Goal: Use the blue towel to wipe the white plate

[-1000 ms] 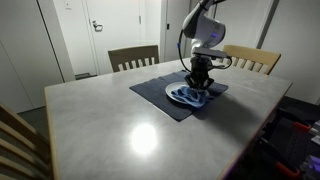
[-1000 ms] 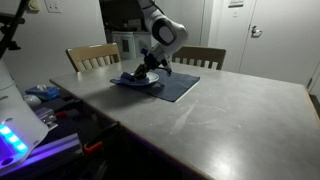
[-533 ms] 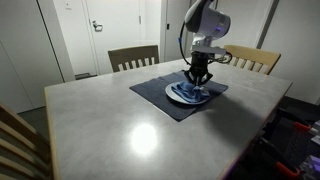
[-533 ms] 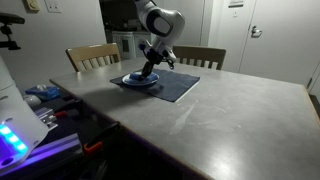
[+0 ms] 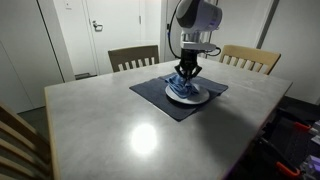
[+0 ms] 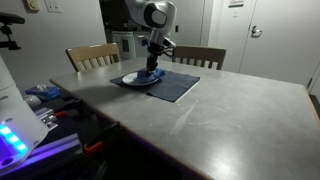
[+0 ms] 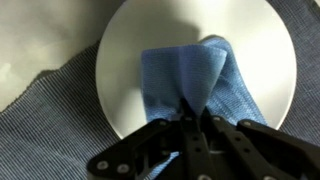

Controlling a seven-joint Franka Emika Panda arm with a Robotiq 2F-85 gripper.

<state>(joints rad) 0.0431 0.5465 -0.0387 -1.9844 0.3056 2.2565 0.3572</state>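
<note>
The white plate (image 7: 130,50) lies on a dark placemat (image 7: 50,120). In the wrist view the blue towel (image 7: 175,75) drapes over the plate's near half, and its gathered top is pinched between my fingers. My gripper (image 7: 193,120) is shut on the blue towel, straight above the plate. In both exterior views the gripper (image 5: 186,76) (image 6: 152,70) points down onto the towel (image 5: 181,88) (image 6: 147,75) on the plate (image 5: 198,97) (image 6: 132,80).
The dark placemat (image 5: 160,96) (image 6: 180,87) lies on a grey table (image 5: 110,125) (image 6: 220,115). Wooden chairs (image 5: 133,57) (image 5: 252,58) stand along the far edge. Another chair back (image 5: 18,140) is at the near corner. Equipment (image 6: 45,110) sits beside the table.
The arm has swung the gripper and towel across the plate, leftward in one exterior view and rightward in the other. The gripper has stayed shut on the towel.
</note>
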